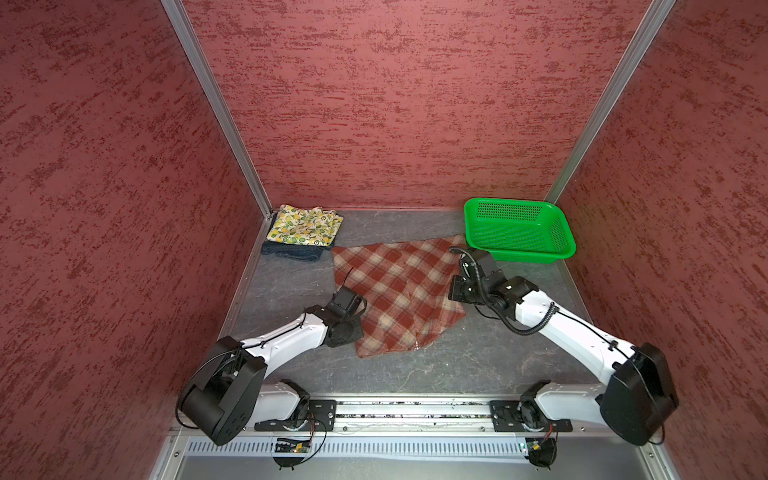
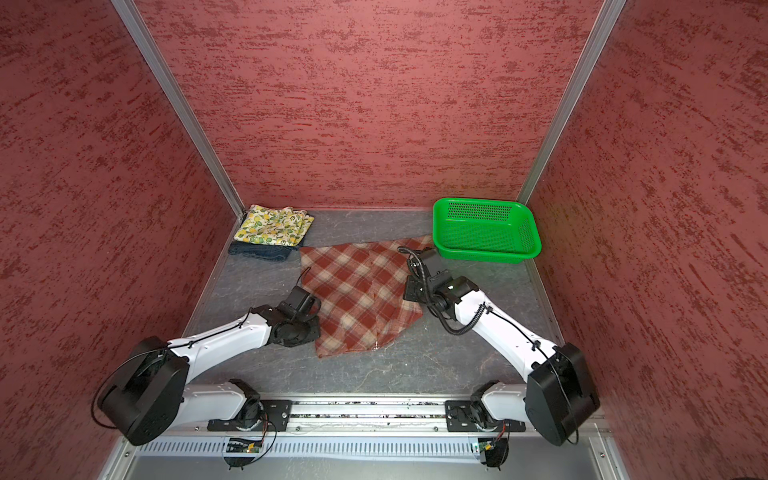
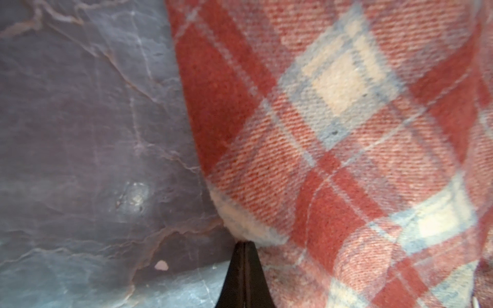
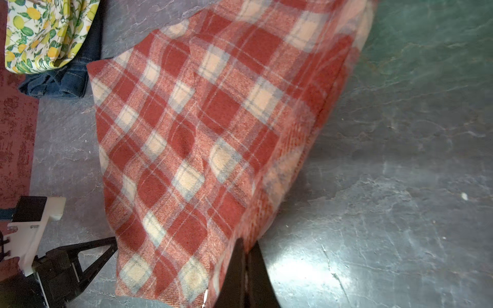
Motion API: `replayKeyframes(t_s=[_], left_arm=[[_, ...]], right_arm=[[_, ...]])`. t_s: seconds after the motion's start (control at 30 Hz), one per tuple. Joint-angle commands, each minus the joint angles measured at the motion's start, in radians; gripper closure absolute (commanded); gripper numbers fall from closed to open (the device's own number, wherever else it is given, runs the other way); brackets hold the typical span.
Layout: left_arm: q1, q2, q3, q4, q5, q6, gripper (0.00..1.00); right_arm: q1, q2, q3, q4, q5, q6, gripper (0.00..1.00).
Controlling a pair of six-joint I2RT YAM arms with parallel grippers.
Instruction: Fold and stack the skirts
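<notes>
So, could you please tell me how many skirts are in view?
3. The lemon-print skirt lies folded on the denim skirt in the far left corner; the plaid skirt is spread in the middle. None seems hidden.

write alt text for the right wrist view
The right gripper, jaws shut, pinches the edge of a plaid skirt spread over a grey table. Beyond it, a lemon skirt lies folded on a denim skirt, and the left gripper meets the plaid skirt's opposite edge.

plaid skirt (image 4: 202, 149): woolly twill cloth, matt | basket (image 1: 515, 235): glossy perforated plastic | tabletop (image 4: 400, 186): smooth, slate-look sheen
</notes>
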Motion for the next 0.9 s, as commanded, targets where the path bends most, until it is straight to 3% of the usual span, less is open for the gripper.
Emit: replayKeyframes(t_s=[0.0, 0.57, 0.87], left_arm=[[-0.002, -0.003, -0.022, 0.011, 0.008, -0.010, 1.00], [0.000, -0.101, -0.081, 0.015, 0.006, -0.041, 1.00], [0.008, -0.146, -0.124, 0.029, 0.011, -0.047, 1.00]], right_arm=[[0.050, 0.044, 0.079, -0.010, 0.042, 0.005, 1.00], [0.369, 0.401, 0.469, -0.024, 0.060, 0.058, 1.00], [0.436, 0.518, 0.586, 0.002, -0.001, 0.090, 1.00]])
